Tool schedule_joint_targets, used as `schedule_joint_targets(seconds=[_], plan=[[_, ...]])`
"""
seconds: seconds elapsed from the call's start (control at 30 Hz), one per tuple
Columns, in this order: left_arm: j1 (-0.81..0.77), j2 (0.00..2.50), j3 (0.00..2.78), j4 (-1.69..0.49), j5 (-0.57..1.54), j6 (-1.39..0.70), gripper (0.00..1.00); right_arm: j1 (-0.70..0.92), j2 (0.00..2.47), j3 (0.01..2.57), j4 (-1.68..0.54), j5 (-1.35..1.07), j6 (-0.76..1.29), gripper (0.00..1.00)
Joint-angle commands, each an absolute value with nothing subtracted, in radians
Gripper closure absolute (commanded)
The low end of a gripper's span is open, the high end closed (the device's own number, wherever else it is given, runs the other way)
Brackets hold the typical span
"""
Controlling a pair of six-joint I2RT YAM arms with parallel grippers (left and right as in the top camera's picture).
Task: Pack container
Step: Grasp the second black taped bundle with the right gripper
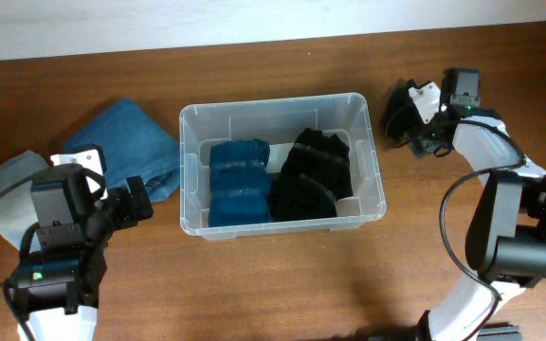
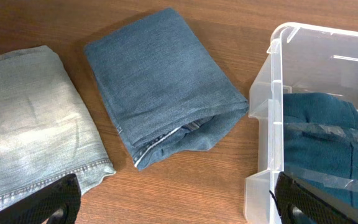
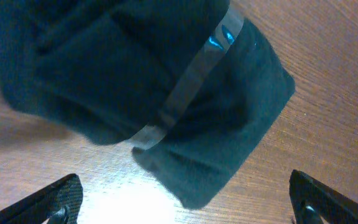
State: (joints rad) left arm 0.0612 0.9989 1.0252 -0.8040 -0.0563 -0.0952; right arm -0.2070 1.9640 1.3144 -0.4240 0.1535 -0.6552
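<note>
Both jaws are gaping wide; the right jaws are hovering over the black bundle (image 3: 104, 74), two o'clock from the container (image 1: 273, 101), getting ready to grab it.

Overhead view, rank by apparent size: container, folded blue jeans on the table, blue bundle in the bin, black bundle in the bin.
Largest to smallest:
1. container
2. folded blue jeans
3. black bundle
4. blue bundle, only slightly smaller than the black one, so it is a close call.
</note>
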Motion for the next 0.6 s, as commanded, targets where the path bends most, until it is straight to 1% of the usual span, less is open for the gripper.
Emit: schedule_joint_targets(seconds=[0.0,0.07,0.1,0.13,0.17,0.2,0.23,0.27,0.3,0.33,0.4,0.5,0.57], plan=[[0.062,1.0,1.048,-0.802,-0.06,-0.097,0.0,-0.21,2.041,1.309,-0.39,0.196,-0.729,0.01],[0.062,1.0,1.048,-0.802,-0.06,-0.097,0.01,-0.21,2.064,1.309,-0.38,0.195,-0.728,0.01],[0.062,1.0,1.048,-0.801,-0.06,-0.097,0.01,-0.21,2.074,1.309,-0.38,0.192,-0.728,0.06],[0.062,1.0,1.048,-0.801,-0.06,-0.097,0.01,-0.21,2.085,1.309,-0.379,0.185,-0.728,0.16],[0.062,1.0,1.048,-0.802,-0.06,-0.097,0.01,-0.21,2.088,1.309,-0.377,0.184,-0.728,0.21],[0.062,1.0,1.048,-0.801,-0.06,-0.097,0.01,-0.21,2.09,1.309,-0.367,0.185,-0.726,0.34],[0.062,1.0,1.048,-0.801,-0.06,-0.097,0.01,-0.21,2.09,1.309,-0.357,0.185,-0.725,0.41],[0.062,1.0,1.048,-0.801,-0.06,-0.097,0.01,-0.21,2.09,1.309,-0.353,0.185,-0.725,0.46],[0.062,1.0,1.048,-0.801,-0.06,-0.097,0.01,-0.21,2.09,1.309,-0.35,0.185,-0.725,0.59],[0.062,1.0,1.048,-0.801,-0.06,-0.097,0.01,-0.21,2.09,1.309,-0.35,0.185,-0.725,0.68],[0.062,1.0,1.048,-0.801,-0.06,-0.097,0.01,-0.21,2.088,1.309,-0.35,0.186,-0.72,0.81],[0.062,1.0,1.048,-0.801,-0.06,-0.097,0.01,-0.21,2.066,1.325,-0.351,0.196,-0.629,0.95],[0.062,1.0,1.048,-0.799,-0.06,-0.097,0.01,-0.21,2.033,1.345,-0.36,0.195,-0.553,0.96]])
